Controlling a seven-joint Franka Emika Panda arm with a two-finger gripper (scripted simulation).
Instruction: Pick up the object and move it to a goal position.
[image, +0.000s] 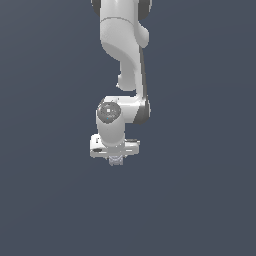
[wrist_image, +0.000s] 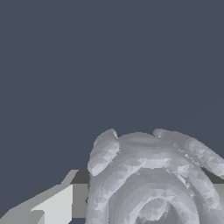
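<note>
Exterior view
- Arm: the white Franka arm (image: 125, 60) comes down from the top edge of the picture and bends to a wrist joint with a round grey cap, just above the hand.
- Gripper: the gripper (image: 116, 159) points straight down; its wide white body sits crosswise, reaching a little further toward the exterior view's right than its left.
- Object: the pale grey object (image: 116, 160) shows as a very small lump directly under the middle of the gripper body, touching it from below and much narrower than the body.
- Fingers: too small and too much hidden by the hand to make out singly here.
- Surroundings: plain dark blue-grey background (image: 50, 200) on all sides; no edge or shadow shows where a surface lies, so I cannot tell whether the object rests on anything.

Wrist view
- Object: it fills the lower part of the picture, very close to the lens, a pale grey faceted shape (wrist_image: 153, 175) of nested curved ridges like rings one inside another.
- Finger: one pale flat finger (wrist_image: 57, 205) shows at the object's side, touching it, with a dark band behind.
- Grip: the fingers are drawn close on the object, which sits between them.
- Background: the same flat dark blue-grey.
</note>
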